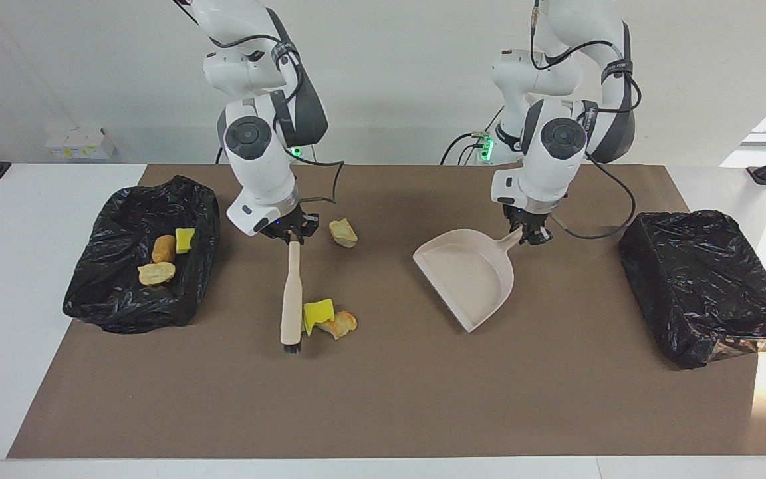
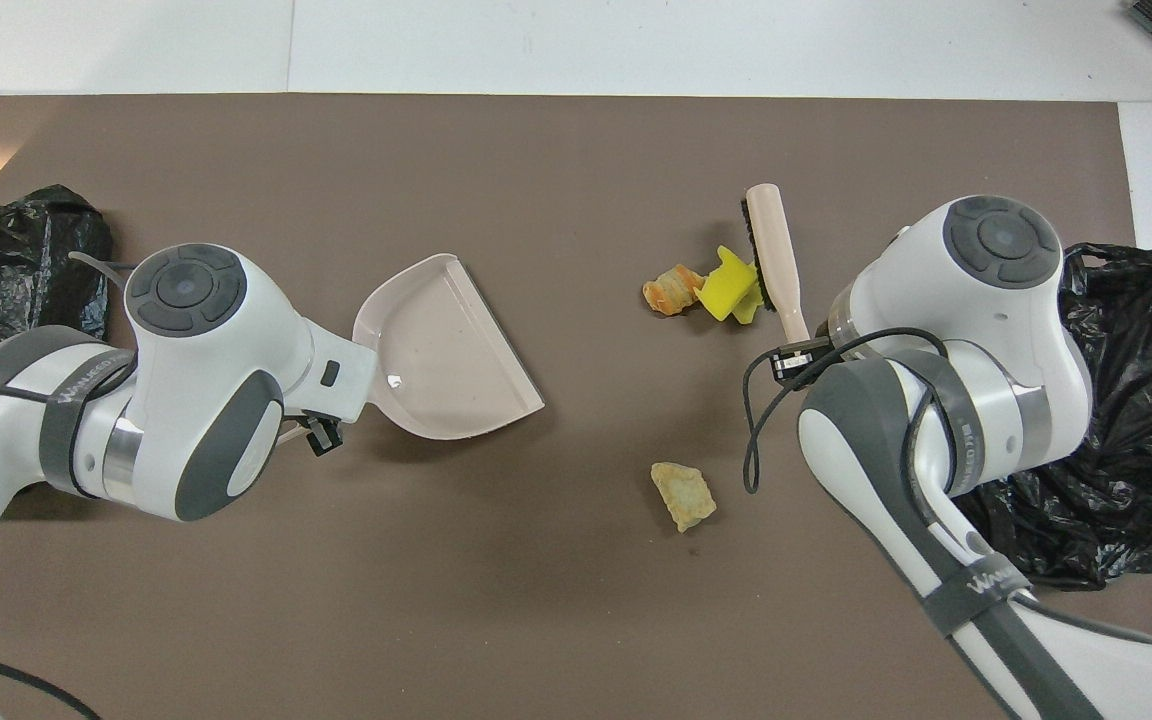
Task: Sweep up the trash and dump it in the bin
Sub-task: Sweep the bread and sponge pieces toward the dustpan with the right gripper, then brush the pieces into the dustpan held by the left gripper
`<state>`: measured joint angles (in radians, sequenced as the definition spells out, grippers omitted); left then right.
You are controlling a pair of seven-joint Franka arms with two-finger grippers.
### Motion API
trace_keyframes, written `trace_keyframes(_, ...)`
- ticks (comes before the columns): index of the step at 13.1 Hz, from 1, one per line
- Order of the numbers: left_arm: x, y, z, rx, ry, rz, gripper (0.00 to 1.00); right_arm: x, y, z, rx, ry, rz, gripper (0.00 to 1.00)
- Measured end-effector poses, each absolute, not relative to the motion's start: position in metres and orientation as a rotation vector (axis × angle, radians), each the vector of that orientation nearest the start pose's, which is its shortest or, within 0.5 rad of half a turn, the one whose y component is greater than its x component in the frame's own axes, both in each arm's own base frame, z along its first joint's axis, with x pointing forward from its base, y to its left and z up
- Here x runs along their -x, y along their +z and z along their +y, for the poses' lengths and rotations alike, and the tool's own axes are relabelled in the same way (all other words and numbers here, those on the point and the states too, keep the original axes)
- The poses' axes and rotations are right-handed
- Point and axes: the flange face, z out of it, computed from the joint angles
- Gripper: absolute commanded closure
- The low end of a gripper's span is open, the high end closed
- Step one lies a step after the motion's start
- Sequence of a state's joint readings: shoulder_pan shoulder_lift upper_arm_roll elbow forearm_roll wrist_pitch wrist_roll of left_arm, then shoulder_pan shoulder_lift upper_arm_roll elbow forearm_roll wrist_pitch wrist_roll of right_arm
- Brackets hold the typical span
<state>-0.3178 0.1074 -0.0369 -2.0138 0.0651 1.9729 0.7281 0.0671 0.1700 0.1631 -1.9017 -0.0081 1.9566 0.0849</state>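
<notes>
My right gripper is shut on the handle of a beige brush, whose black bristles rest on the mat. A yellow sponge chunk and an orange-brown bread piece of the trash lie against the brush head, toward the left arm's end. A beige lump lies nearer to the robots. My left gripper is shut on the handle of the beige dustpan, which is empty and tilted onto the mat. The black-bagged bin at the right arm's end holds three trash pieces.
A second black-bagged bin sits at the left arm's end of the brown mat, its top covered by the bag. In the overhead view the arms' wrists only partly hide both grippers. White table borders the mat.
</notes>
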Motion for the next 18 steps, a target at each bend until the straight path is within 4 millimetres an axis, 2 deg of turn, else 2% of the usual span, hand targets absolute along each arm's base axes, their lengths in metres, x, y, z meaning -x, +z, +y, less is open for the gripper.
trace_keyframes(3,-0.524,0.389,-0.190,2.620,0.245,1.646,1.00,-0.577,0.384,0.118,3.126,0.225,-0.265,1.00)
trace_keyframes(7,-0.525,0.390,-0.189,2.589,0.249,1.659,1.00,-0.586,0.362,0.089,3.152,0.263,-0.283,1.00)
trace_keyframes(9,-0.525,0.390,-0.189,2.564,0.251,1.665,1.00,-0.586,0.357,0.093,3.149,0.275,-0.293,1.00)
trace_keyframes(11,-0.525,0.390,-0.190,2.558,0.250,1.669,1.00,-0.583,0.355,0.111,3.145,0.286,-0.326,1.00)
trace_keyframes(12,-0.525,0.390,-0.190,2.558,0.250,1.669,1.00,-0.579,0.355,0.127,3.143,0.292,-0.324,1.00)
trace_keyframes(16,-0.527,0.392,-0.191,2.556,0.228,1.671,1.00,-0.556,0.353,0.203,3.075,0.329,-0.279,1.00)
trace_keyframes(18,-0.527,0.392,-0.191,2.554,0.226,1.673,1.00,-0.544,0.350,0.235,3.050,0.353,-0.288,1.00)
